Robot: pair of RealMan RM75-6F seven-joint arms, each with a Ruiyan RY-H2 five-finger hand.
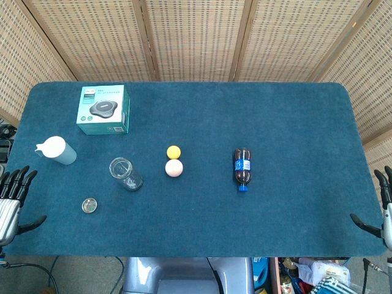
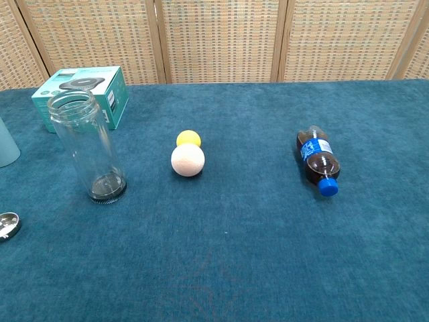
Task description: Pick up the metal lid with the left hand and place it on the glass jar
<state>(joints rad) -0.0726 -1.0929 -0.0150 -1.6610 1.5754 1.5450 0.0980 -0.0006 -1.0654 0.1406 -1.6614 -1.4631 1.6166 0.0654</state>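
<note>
The round metal lid (image 1: 89, 205) lies flat on the blue cloth near the front left; the chest view shows the lid (image 2: 8, 225) at its left edge. Just behind and to the right of it stands the open glass jar (image 1: 125, 174), upright and empty (image 2: 89, 147). My left hand (image 1: 13, 198) hangs at the table's left edge, fingers spread, holding nothing, well left of the lid. At the far right edge my right hand (image 1: 381, 209) is also open and empty. Neither hand shows in the chest view.
A teal box (image 1: 103, 109) sits at the back left, a white and pale blue cup (image 1: 58, 150) standing left of the jar. A yellow ball (image 1: 174, 152) and a cream ball (image 1: 174, 168) touch mid-table. A cola bottle (image 1: 242, 168) lies to their right.
</note>
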